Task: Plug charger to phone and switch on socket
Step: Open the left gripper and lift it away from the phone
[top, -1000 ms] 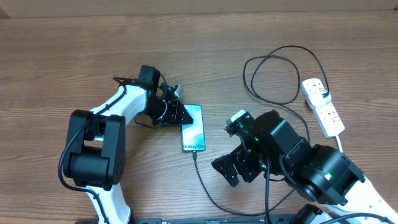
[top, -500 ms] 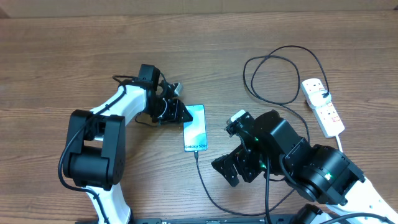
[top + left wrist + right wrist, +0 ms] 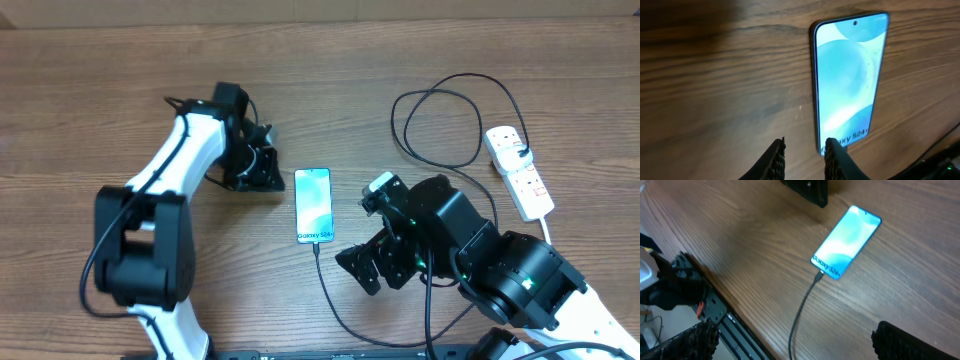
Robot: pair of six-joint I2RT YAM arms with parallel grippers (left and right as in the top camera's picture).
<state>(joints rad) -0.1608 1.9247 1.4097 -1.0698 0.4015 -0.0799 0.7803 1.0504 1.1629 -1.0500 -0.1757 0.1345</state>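
Note:
The phone [image 3: 313, 204] lies flat on the wooden table with its blue screen up; it also shows in the left wrist view [image 3: 850, 75] and the right wrist view [image 3: 846, 242]. The charger cable [image 3: 440, 120] loops at the back right. Its connector tip [image 3: 315, 243] sits at the phone's bottom edge [image 3: 819, 276], and its plug [image 3: 522, 153] sits in the white socket strip [image 3: 520, 172]. My left gripper [image 3: 264, 170] is left of the phone, slightly open and empty [image 3: 804, 157]. My right gripper [image 3: 365, 268] is wide open and empty [image 3: 800, 340], with the cable running under it.
The socket strip's thick white cord [image 3: 548, 230] runs toward the front right. The table's front edge with a black rail [image 3: 715, 310] is close under my right gripper. The left arm's links [image 3: 150, 220] stand at the front left.
My left gripper has drawn back up and to the left, off the phone's left edge. The phone now lies straighter. My right gripper has barely moved.

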